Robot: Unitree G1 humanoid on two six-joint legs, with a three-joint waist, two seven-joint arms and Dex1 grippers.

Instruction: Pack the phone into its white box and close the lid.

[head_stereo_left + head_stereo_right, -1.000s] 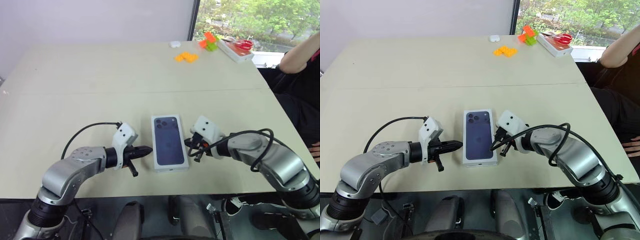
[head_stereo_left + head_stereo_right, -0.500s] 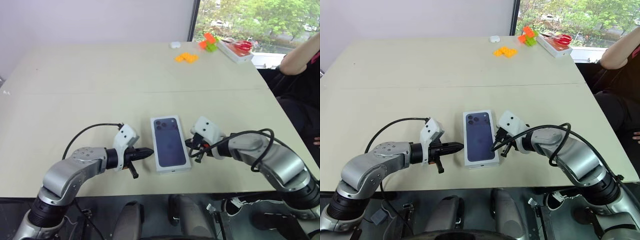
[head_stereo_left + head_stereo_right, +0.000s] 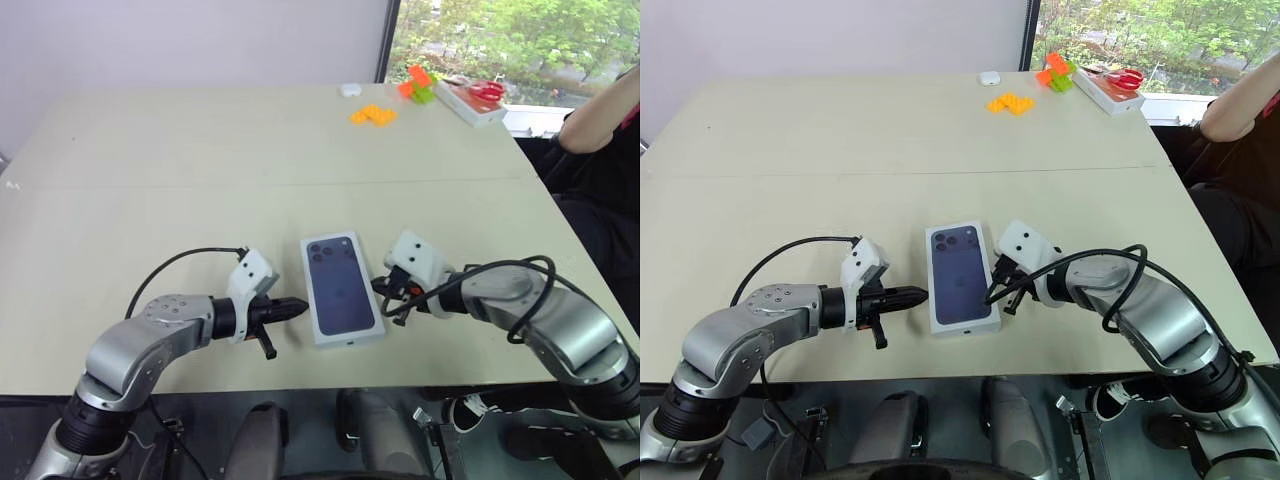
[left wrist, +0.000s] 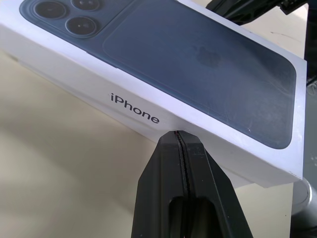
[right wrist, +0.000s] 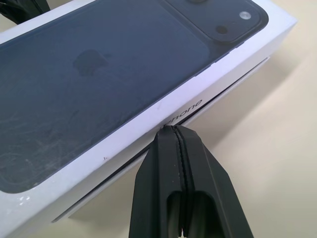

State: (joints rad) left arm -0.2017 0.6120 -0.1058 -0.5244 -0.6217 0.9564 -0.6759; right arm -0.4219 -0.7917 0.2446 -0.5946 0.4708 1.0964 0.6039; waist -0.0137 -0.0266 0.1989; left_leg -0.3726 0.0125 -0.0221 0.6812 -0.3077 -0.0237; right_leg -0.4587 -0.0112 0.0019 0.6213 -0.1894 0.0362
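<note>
The lid (image 3: 340, 285), white with a dark blue phone picture on top, lies over the white box near the table's front edge. Along the right side a thin strip of the white box (image 5: 233, 87) shows under the lid's rim, below a dark seam. The phone is hidden. My left gripper (image 3: 300, 305) is shut, and its tip (image 4: 178, 134) rests against the lid's left side wall below the printed word. My right gripper (image 3: 380, 287) is shut too, with its tip (image 5: 172, 129) at the lid's right side wall. Neither holds anything.
At the table's far right lie orange blocks (image 3: 372, 115), an orange and green toy (image 3: 418, 83), a small white object (image 3: 349, 89) and a white tray with red scissors (image 3: 470, 98). A person's arm (image 3: 600, 110) reaches in at the right edge.
The near end of the closed box has swung slightly to the right. Both grippers stay shut at its sides, almost where they were.
</note>
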